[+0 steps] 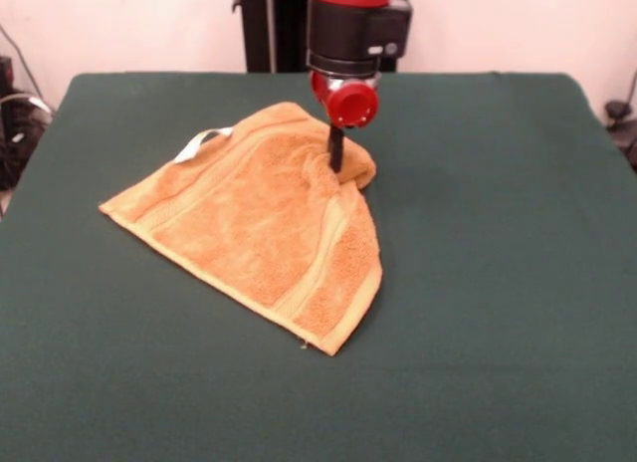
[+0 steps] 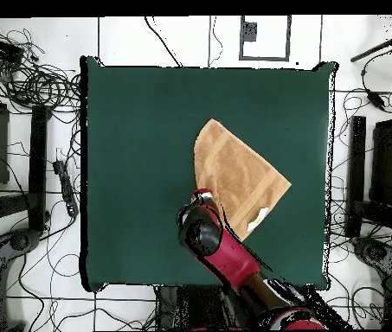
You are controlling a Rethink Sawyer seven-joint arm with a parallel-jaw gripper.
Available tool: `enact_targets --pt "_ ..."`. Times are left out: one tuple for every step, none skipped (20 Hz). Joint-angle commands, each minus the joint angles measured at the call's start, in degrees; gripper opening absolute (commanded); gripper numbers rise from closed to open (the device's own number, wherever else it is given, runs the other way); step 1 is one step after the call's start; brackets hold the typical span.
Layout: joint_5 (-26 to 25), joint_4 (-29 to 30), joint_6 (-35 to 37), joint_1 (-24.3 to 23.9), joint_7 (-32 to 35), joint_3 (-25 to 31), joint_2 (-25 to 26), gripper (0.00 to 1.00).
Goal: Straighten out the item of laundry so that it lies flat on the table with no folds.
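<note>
Pincer [image 1: 335, 155] tips buried in towel [image 1: 254, 223]

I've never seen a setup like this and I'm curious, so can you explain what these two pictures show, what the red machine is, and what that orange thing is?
The red and black machine is a robot arm. Its end effector, the grasping part, reaches down onto an orange-tan hand towel. One picture is taken from across the table, facing the robot; the other looks straight down from above, with the robot's base at the bottom. The towel lies on a table covered in dark green cloth. It is not flat: one corner is bunched up where the end effector meets it, and a small white tag shows at its far edge. Whether the towel is actually pinched cannot be seen.
</note>
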Motion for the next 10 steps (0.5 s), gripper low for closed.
enact_targets --pt "4.8 4.1 -1.0 2.8 19.1 1.2 1.3 0.0" --pt "4.7 4.0 -1.0 2.9 18.6 0.9 1.2 0.0" --pt "5.1 3.8 -1.0 3.6 18.1 0.1 1.1 0.0" --pt "5.5 3.9 -1.1 4.1 18.1 -0.2 1.0 0.0" --pt "6.0 3.9 -1.1 4.7 18.2 -0.6 1.0 0.0" --pt "6.8 4.0 -1.1 5.6 18.2 -1.4 0.7 0.0" --pt "7.9 4.3 -0.7 6.8 18.3 -2.2 0.4 0.0" --pt "9.7 4.7 0.0 8.3 18.2 -3.4 -0.1 0.0" --pt "11.3 5.1 0.2 9.4 19.0 -3.9 -0.4 0.0" --pt "11.0 5.6 0.0 8.8 20.6 -2.5 -0.5 0.0"
